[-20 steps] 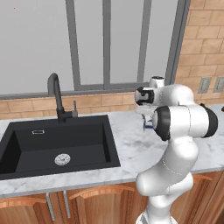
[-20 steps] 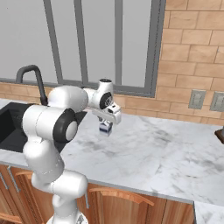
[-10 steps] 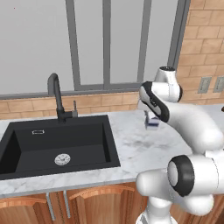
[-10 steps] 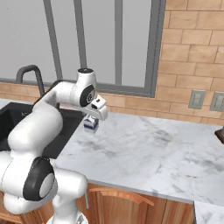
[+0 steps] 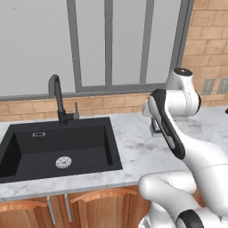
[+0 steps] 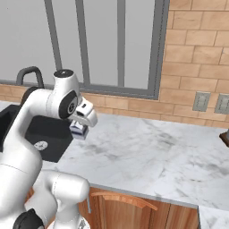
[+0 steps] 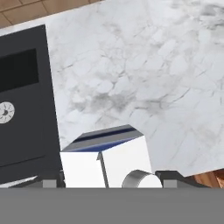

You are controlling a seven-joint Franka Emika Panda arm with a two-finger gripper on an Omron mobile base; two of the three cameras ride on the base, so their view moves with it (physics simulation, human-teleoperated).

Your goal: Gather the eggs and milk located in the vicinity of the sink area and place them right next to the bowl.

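Note:
My gripper [image 6: 81, 127] is shut on the milk [image 6: 79, 131], a small white carton with blue markings, and holds it well above the marble counter [image 6: 147, 147] beside the right rim of the black sink [image 6: 42, 134]. In the hand view the milk [image 7: 105, 157] sits between the two dark fingertips [image 7: 50, 179], with the sink [image 7: 22, 109] to the left. In the left base view the milk [image 5: 155, 127] peeks out behind my white arm, right of the sink [image 5: 58, 147]. The eggs and the bowl are out of view.
A tall black faucet [image 5: 56, 98] stands behind the sink under the window. Brick wall with outlets [image 6: 201, 101] backs the counter. A dark brown object [image 6: 225, 137] sits at the counter's far right edge. Wide bare marble [image 6: 170, 152] stretches to the right.
The arm has swung its elbow round and stands differently. The gripper, still holding the milk, has drawn back toward the arm's base and risen.

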